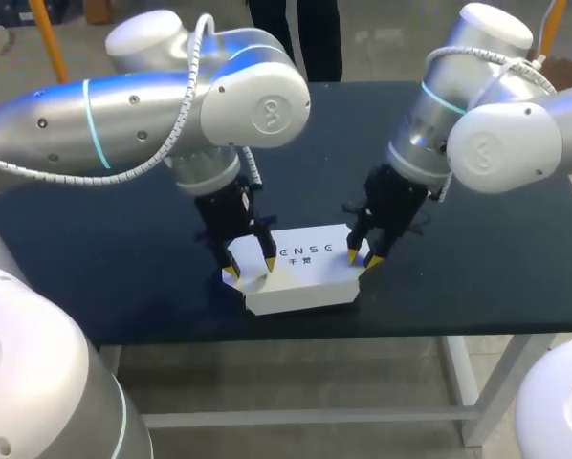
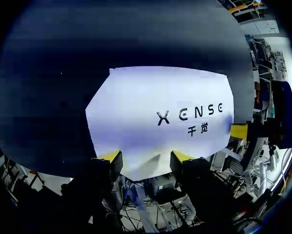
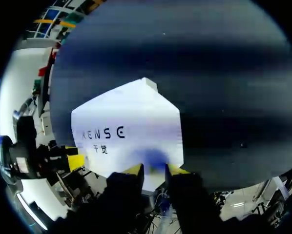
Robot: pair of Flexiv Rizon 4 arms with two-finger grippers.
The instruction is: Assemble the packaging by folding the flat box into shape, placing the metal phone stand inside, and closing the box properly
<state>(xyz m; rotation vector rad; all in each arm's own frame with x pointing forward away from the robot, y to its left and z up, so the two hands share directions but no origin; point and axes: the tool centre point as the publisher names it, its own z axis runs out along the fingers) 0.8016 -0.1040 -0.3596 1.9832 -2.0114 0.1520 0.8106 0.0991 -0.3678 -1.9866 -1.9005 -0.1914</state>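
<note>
Jaws: the left most likely gripping the box's left end, the right gripping nothing; the left pair stands wide apart, the right pair only narrowly parted.
Left gripper (image 1: pixel 250 268): yellow tips pointing down over the box's left end, near its near-left corner.
Right gripper (image 1: pixel 363 258): tips pointing down at the box's right end.
Box (image 1: pixel 305 273): white, not yet shut, lying flat with its printed lid up, between the two grippers, close to the table's near edge.
Table (image 1: pixel 123 258): dark top, carrying the box.
Left arm (image 1: pixel 171 105): reaches in from the left.
Right arm (image 1: pixel 496 134): reaches in from the right.

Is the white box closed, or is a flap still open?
Not closed yet: the white box still has flaps sticking out at its ends, its printed top flat, no flap standing up. What is inside it cannot be seen.
</note>
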